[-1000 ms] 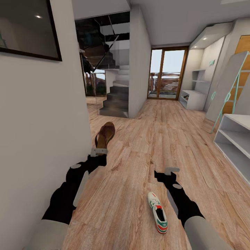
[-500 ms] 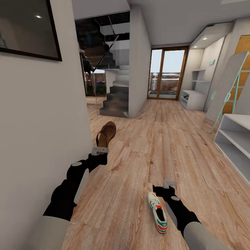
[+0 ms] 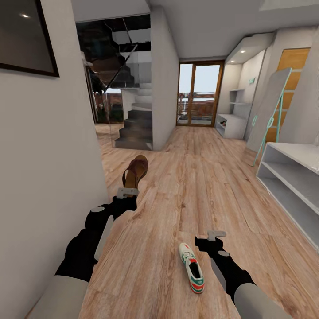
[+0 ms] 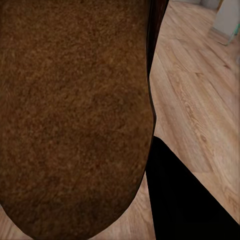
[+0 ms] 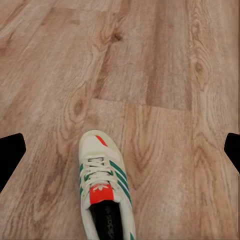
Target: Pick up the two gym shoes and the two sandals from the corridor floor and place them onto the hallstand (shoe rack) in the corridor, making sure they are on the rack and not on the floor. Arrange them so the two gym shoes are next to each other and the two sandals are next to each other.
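Brown leather fills most of the left wrist view: the dark brown open slip-on sandal (image 4: 75, 115) with its tan, suede-like footbed sits right against the lens, and in the head view the same sandal (image 3: 134, 173) stands nearly upright, lifted off the floor, with its lower end at the left pincer (image 3: 127, 192). That pincer appears clenched on the sandal, though its fingertips are hidden behind the shoe, so the exact grip is hard to make out. Beneath everything runs the light brown wood-grain plank corridor floor (image 3: 199, 177), reaching back toward a dark staircase (image 3: 133, 128) and a wood-framed glass door (image 3: 198, 95). One white lace-up gym shoe (image 3: 191, 268) with green side stripes and a red-orange tongue patch lies flat on the planks, just beside the right arm and close to the right pincer (image 3: 216, 234). In the right wrist view the gym shoe (image 5: 106, 190) shows from above, toe pointing away, laces and green stripes plain, while the two dark fingertips (image 5: 10, 157) stand wide apart at either edge with the shoe on the floor between them, so the right pincer is released and holds nothing. At the right of the head view stands the low white hallstand (image 3: 292, 177) with a flat top and two open shelf tiers, well apart from both shoes. A dark framed picture (image 3: 26, 37) hangs on the white wall at the left.
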Controlling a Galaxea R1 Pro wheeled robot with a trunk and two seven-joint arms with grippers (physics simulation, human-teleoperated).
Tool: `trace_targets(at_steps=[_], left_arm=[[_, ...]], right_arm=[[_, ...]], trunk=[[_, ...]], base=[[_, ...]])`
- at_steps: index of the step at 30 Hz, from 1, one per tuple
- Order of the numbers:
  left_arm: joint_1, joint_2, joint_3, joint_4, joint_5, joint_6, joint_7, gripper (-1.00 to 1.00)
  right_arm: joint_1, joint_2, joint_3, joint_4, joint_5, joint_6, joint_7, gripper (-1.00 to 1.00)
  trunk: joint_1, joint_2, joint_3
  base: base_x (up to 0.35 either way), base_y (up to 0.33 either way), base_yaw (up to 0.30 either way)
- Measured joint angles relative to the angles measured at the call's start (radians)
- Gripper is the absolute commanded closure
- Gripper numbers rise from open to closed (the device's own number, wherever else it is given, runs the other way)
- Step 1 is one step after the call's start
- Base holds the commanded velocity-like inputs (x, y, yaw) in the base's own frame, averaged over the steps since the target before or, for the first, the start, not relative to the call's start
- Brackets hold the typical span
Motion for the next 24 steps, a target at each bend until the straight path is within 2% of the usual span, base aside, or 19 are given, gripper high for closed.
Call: trace_targets(at_steps=[4,24], left_arm=[[0.000,0.001,0.000,0.000,-0.001,0.000,0.000,1.00],[0.000,0.003,0.000,0.003,0.000,-0.001,0.000,1.00]], right_arm=[[0.000,0.001,0.001,0.001,-0.001,0.000,-0.001,-1.00],[0.000,0.002,-0.001,0.002,-0.004,0.000,-0.001,-1.00]], trunk=[[0.001,0.000,-0.005],[0.010,-0.005,-0.112]], base=[[0.000,0.000,0.021],[0.000,0.000,0.063]])
